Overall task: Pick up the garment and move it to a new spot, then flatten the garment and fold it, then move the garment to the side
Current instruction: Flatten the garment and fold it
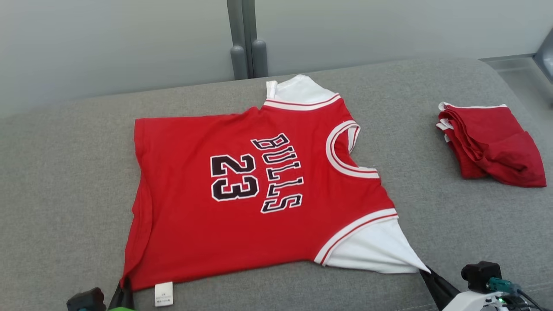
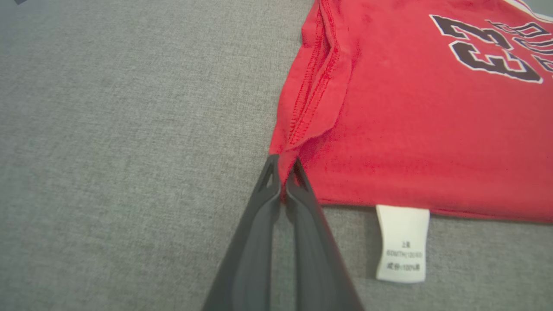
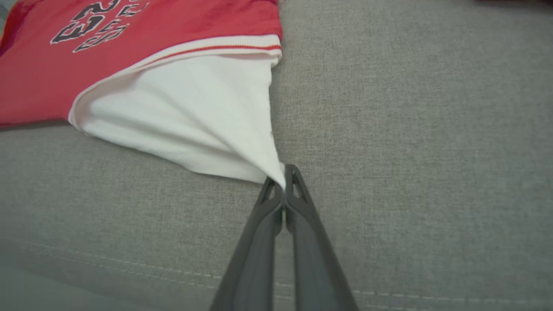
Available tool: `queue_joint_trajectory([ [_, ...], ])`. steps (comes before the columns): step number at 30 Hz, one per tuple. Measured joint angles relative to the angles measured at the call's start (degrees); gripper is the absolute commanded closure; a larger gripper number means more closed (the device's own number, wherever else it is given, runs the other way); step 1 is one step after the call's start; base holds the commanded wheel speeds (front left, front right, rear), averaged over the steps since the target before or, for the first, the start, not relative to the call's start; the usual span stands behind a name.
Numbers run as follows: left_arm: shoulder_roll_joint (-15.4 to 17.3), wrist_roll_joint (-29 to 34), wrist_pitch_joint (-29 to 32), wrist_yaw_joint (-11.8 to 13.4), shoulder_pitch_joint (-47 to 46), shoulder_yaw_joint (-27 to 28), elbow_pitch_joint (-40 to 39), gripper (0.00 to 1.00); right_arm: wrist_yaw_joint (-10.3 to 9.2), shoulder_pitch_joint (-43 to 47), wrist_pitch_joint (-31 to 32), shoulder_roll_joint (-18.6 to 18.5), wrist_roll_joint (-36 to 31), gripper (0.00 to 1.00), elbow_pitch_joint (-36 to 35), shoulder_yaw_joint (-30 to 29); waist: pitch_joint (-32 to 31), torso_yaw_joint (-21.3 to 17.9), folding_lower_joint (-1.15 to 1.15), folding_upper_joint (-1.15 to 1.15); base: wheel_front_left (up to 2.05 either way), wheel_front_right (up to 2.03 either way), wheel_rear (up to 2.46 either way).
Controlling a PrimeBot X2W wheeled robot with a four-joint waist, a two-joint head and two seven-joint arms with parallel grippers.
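Head view: a grey cushion (image 1: 65,194) spans the frame, with a pale wall (image 1: 108,43) behind. On the cushion's middle the red jersey (image 1: 242,207) lies spread with its print up, neck towards the robot's right and hem towards its left; well apart at the far right sits a pile (image 1: 492,144) of folded red cloth. The jersey is mostly flat, but the hem edge at the left is rolled over on itself and the near white sleeve (image 1: 376,250) is drawn to a point, so the flattening looks unfinished.

The left gripper (image 2: 283,172) is clamped on the near hem corner, red cloth pinched between its tips; the right gripper (image 3: 283,181) is clamped on the tip of the white sleeve, the cloth taut from the tips back to the striped band; both hold the near edge low at the cushion. A small white label (image 2: 402,244) pokes out from the side seam just beside the left gripper and lies flat on the cushion.

As I judge it, the move to a new spot seems done, or nearly so; the step in hand is stretching the jersey flat; no fold is made yet, and the shift to the side is also left; the rolled hem wants smoothing before any fold.
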Motion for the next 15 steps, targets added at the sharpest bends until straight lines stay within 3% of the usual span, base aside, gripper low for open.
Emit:
queue_joint_trajectory([
  [7,-0.71,-0.67,0.00,-0.10,4.08,2.05,-1.02,1.00,0.01,1.96,0.00,-1.93,3.14,1.00,0.15,3.07,-2.74,0.02,0.00,0.00,0.00,0.00,0.00],
  [15,-0.99,-4.28,0.01,-1.01,4.86,5.13,-4.37,1.00,0.07,1.88,0.00,-3.01,2.69,1.00,-0.40,0.04,-2.59,1.44,0.00,0.00,0.00,0.00,0.00],
])
